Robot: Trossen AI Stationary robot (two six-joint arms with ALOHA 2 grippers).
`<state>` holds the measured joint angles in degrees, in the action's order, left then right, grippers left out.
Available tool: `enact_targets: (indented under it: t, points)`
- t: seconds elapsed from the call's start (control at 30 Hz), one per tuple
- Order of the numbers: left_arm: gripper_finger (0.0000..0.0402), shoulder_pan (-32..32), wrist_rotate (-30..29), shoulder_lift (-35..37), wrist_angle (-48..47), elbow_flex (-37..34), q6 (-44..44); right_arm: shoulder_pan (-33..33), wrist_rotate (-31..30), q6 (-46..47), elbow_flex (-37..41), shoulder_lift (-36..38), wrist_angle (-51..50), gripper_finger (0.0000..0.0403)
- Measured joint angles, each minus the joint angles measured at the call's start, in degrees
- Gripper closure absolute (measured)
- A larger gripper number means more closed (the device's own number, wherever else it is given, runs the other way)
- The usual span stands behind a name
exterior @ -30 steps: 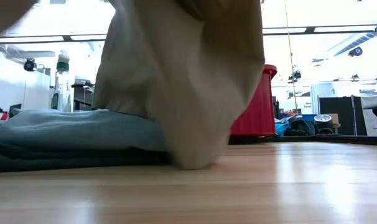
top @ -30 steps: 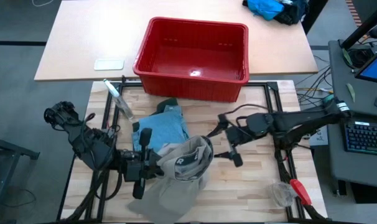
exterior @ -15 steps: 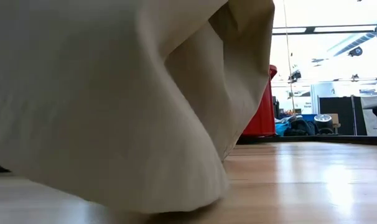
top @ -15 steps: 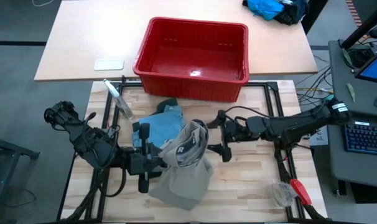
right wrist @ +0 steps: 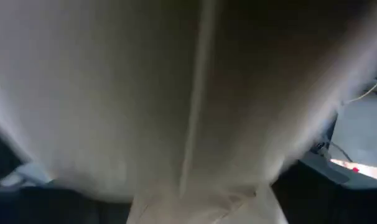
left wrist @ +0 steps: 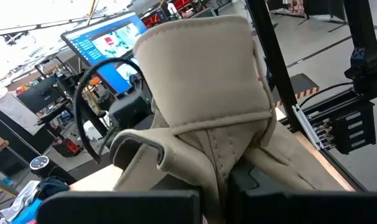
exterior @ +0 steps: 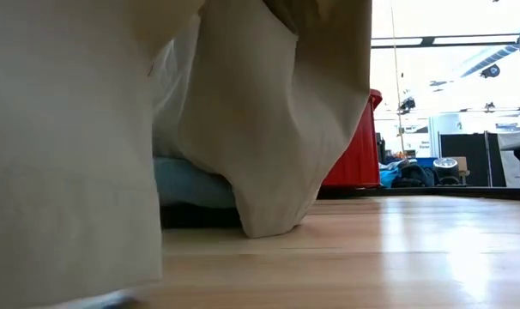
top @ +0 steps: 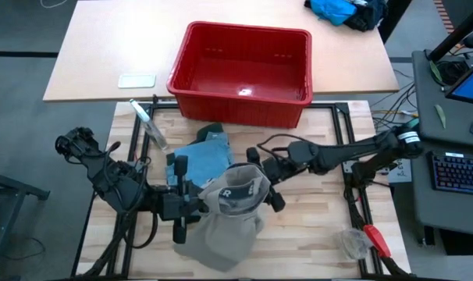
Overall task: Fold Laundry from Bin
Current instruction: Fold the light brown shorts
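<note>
left gripper (top: 191,209) jaws clamped on soft khaki-taupe garment (top: 235,204) | right gripper (top: 264,187) jaws spread at its waistband | risk: closing on air, cloth sagging onto desk (top: 314,234)

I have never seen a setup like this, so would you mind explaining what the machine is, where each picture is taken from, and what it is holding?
These are two dark robot arms at a wooden table, each ending in a two-finger gripper. One picture looks straight down, one looks level across the tabletop, and two come from cameras on the wrists. The left gripper is shut on a khaki garment, lifting it so it drapes down to the wood. The right gripper reaches into the garment's other side; its wrist camera sees almost only cloth. Behind lie folded light blue trousers, and farther back stands the red bin, which looks empty.
</note>
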<state>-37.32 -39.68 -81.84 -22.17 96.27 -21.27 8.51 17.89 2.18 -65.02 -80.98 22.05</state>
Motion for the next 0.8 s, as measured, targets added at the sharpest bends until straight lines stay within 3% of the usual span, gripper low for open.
enact_targets:
  t: [0.07, 0.17, 0.3, 0.33, 0.57, 0.8]
  points:
    - [0.0402, 0.0, -0.3, 0.0, -0.1, 0.0, 0.6, 0.0, 0.1, -2.2, -3.3, -0.5, -4.9, 0.0132]
    - [0.0400, 0.0, -1.4, 0.0, -1.2, 0.0, 1.3, 0.1, 0.1, -4.1, -6.1, -0.3, -11.4, 0.0214]
    - [0.0398, -0.1, -8.6, 0.0, -5.7, 0.0, 1.8, 0.5, 0.0, -4.7, -8.2, 2.5, -21.9, 0.0355]
    - [0.0398, -0.1, -10.3, 0.1, -7.1, 0.0, 2.5, 0.7, -0.3, -5.1, -8.8, 3.6, -25.0, 0.0373]
    - [0.0397, 1.0, -15.2, 0.6, -13.9, 0.0, 5.7, 3.8, -18.5, -4.3, -13.5, 10.4, -43.6, 0.0392]
    - [0.0397, 5.9, -22.2, 1.2, -14.1, -0.1, 2.5, 4.2, -25.9, -4.4, -21.7, 12.2, -54.1, 0.0393]
